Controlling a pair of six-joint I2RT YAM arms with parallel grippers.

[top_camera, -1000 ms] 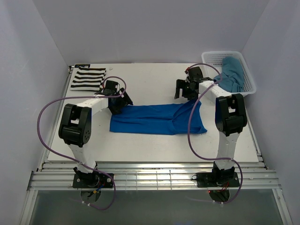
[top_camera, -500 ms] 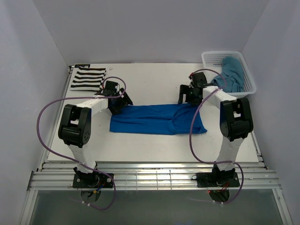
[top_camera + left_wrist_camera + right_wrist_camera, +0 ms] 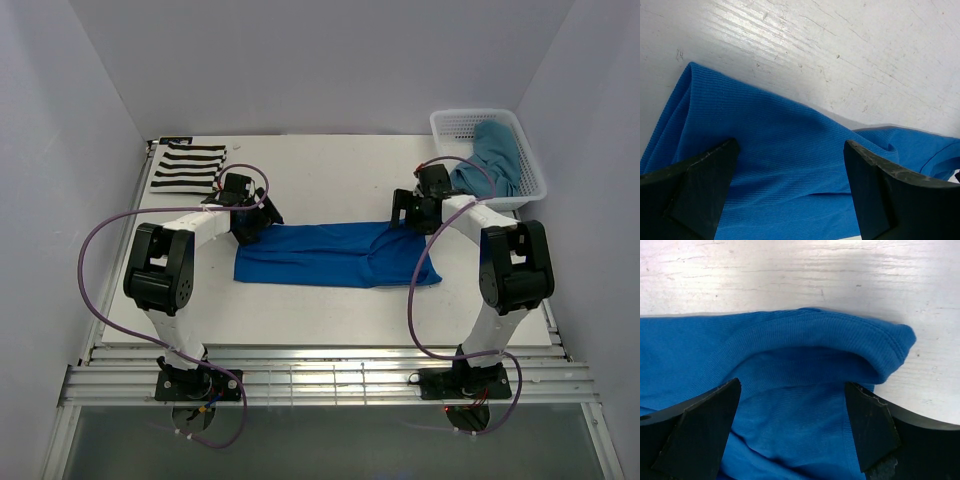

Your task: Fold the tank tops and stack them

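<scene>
Step in hand, we judge: gripping the royal blue tank top [image 3: 330, 256], flat in the middle of the desk [image 3: 330, 180], for its fold. The left tool [image 3: 250, 225] and right tool [image 3: 408, 215] sit at its far edge, one per end, both spread, pinching nothing. Next move calls for closing on the right end alone, then opening again. We count three tops: this one, one striped top [image 3: 188, 167] at the far-left corner, one teal top [image 3: 497, 150] in the single basket [image 3: 478, 114], far-right corner.

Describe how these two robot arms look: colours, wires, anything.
The left arm and right arm are white tubes with chunky black joints. A purple cable loops along each. The left tool and right tool have two matte black, wedge-shaped fingers.
</scene>
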